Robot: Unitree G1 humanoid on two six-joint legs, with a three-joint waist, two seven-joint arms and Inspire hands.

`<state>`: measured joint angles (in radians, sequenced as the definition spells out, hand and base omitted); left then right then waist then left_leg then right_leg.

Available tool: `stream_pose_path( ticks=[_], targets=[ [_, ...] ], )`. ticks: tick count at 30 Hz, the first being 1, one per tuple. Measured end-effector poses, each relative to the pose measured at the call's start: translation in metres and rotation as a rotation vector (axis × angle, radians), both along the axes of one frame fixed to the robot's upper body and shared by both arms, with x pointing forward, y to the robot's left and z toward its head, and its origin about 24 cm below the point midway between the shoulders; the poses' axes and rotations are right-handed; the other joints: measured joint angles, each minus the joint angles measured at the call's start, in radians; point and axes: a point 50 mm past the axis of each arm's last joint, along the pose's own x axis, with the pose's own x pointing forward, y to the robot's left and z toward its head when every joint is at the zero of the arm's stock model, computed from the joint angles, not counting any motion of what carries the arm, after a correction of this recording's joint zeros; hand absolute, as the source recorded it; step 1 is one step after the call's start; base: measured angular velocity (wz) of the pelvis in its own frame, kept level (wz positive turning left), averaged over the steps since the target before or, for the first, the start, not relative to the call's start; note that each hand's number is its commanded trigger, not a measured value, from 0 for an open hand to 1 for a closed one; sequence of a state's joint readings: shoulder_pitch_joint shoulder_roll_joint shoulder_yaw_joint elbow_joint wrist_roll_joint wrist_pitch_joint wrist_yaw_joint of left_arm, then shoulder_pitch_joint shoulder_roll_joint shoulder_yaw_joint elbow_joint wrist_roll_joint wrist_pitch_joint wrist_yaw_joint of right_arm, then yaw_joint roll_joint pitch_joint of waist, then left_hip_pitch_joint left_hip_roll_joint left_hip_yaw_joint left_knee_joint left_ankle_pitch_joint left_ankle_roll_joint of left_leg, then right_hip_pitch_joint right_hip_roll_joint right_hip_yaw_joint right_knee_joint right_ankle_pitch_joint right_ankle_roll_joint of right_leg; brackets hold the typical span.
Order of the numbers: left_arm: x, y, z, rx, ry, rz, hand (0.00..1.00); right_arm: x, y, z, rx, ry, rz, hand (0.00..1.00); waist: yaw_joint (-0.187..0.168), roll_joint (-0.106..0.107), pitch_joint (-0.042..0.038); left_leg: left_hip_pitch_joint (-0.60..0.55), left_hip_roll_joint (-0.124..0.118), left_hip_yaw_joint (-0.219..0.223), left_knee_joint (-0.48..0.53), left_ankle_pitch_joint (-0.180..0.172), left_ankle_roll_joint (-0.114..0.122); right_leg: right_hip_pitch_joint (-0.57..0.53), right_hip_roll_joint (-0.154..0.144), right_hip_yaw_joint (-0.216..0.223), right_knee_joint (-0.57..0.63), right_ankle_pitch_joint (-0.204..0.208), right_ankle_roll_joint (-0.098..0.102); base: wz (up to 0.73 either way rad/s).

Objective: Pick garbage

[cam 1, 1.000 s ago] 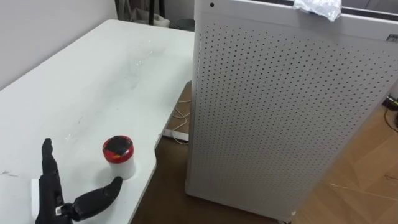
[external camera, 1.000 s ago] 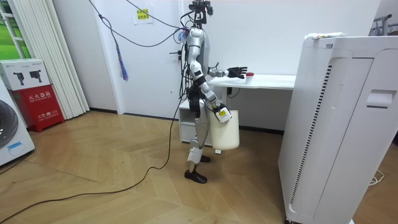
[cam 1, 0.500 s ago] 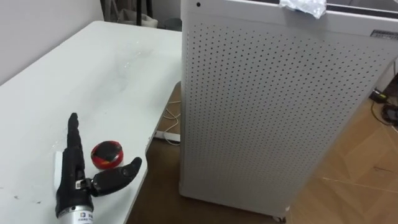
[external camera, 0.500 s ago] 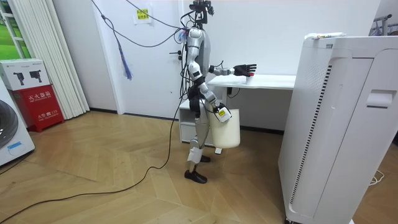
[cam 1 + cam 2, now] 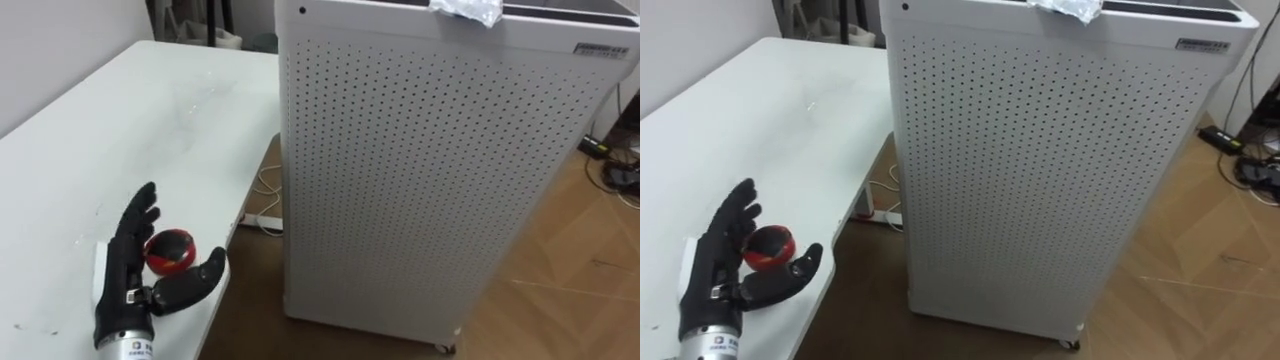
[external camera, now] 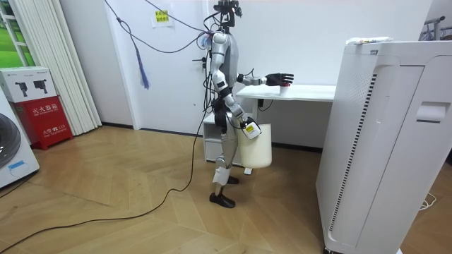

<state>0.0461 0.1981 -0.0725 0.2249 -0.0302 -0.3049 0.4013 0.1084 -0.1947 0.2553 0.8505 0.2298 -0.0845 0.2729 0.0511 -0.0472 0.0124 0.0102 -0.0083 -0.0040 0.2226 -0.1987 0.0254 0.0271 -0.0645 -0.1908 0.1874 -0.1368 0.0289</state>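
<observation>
- Right now the cup (image 5: pixel 170 250), red-topped, stands on the white worktop (image 5: pixel 120 120), near the edge that faces the cabinet (image 5: pixel 420 180).
- The left hand (image 5: pixel 128 262) brackets it, with the fingers spread and nearly straight on one side and the thumb apart on the other. It is not closed on the cup, and I cannot tell whether anything touches it.
- The step in hand looks like closing for the grasp.
- If the thumb or fingers arrive first on one side, they could tip the cup or shove it off the nearby edge.
- A hold that is high on the lid could let the cup squirt out.
- The right hand (image 6: pixel 246 127) hangs at the hip and holds a white bucket (image 6: pixel 256 149), nearly closed.
- A crumpled wrapper (image 5: pixel 466 10) lies on top of the cabinet, well apart from the cup.
</observation>
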Motion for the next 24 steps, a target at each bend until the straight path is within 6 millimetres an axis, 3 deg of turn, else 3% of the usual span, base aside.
stream_pose_path(
  ticks=[14, 24],
  targets=[
    [0.0051, -0.0066, -0.0079, 0.003, 0.049, -0.044, 1.00, -0.0023, -0.0007, -0.0013, -0.001, 0.024, 0.000, 1.00, 0.007, 0.001, 0.0010, 0.001, 0.003, 0.019, -0.010, -0.002, 0.001, -0.007, 0.003, 0.015, 0.006, 0.000, 0.000, -0.02],
    [0.0068, -0.0055, -0.0084, 0.005, 0.059, -0.068, 1.00, 0.0032, -0.0005, 0.0005, -0.001, 0.008, -0.005, 1.00, 0.009, -0.021, -0.0043, 0.004, 0.011, 0.034, -0.002, -0.005, 0.001, -0.009, 0.004, 0.023, 0.017, 0.000, 0.000, -0.02]
  ],
)
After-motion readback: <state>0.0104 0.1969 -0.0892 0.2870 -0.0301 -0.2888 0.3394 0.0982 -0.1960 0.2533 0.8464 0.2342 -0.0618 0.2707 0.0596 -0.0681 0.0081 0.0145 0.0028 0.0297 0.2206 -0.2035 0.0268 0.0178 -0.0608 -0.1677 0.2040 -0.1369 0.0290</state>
